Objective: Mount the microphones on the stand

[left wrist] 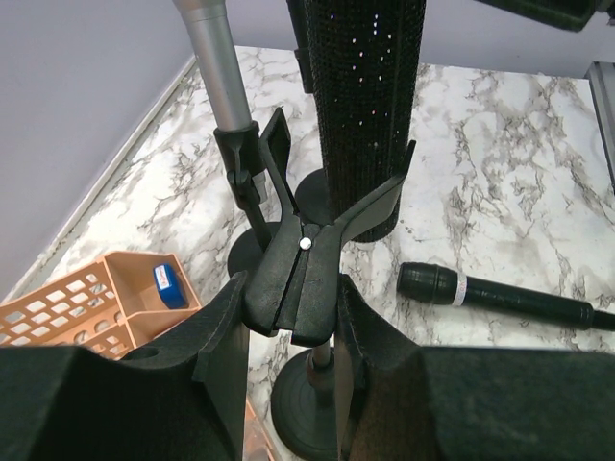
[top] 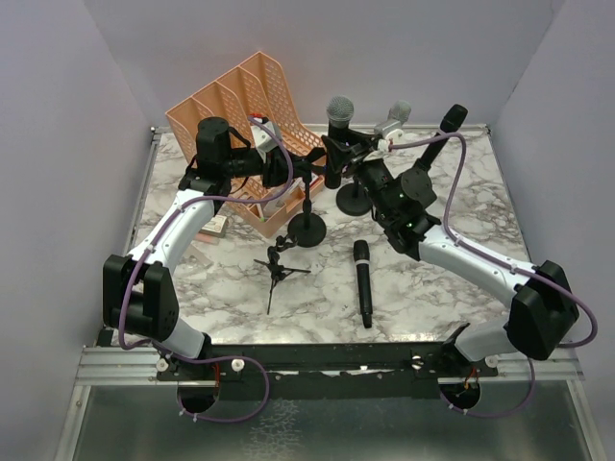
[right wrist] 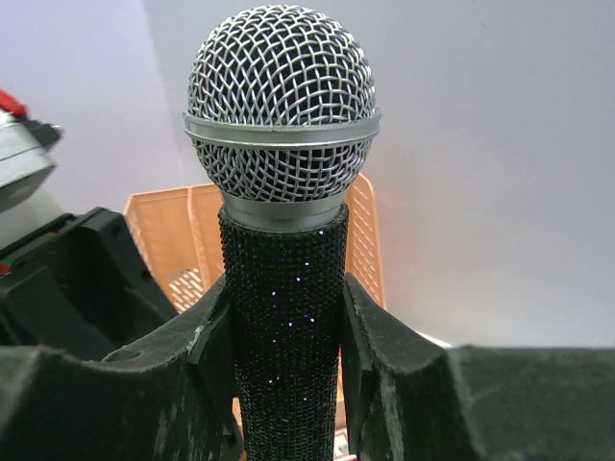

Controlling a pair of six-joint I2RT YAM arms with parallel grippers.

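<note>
Left arm (top: 183,226), right arm (top: 480,264): white link shells, bulky black joint housings; a purple cable (top: 446,206) loops loosely along each arm.

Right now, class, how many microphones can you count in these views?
4. Silver-grilled microphone: in the right gripper. Silver-grey microphone: clipped in a stand. Tilted black microphone: back right. Flat black microphone: lying on the tabletop. Others may be hidden.

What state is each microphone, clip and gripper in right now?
glitter mic: upright, gripped by right gripper.
silver-grey mic: seated in rear clip.
black mic: lying loose on the table.
stand clip: pinched by left gripper.
right gripper: shut on glitter mic.
left gripper: shut on stand clip.
</note>
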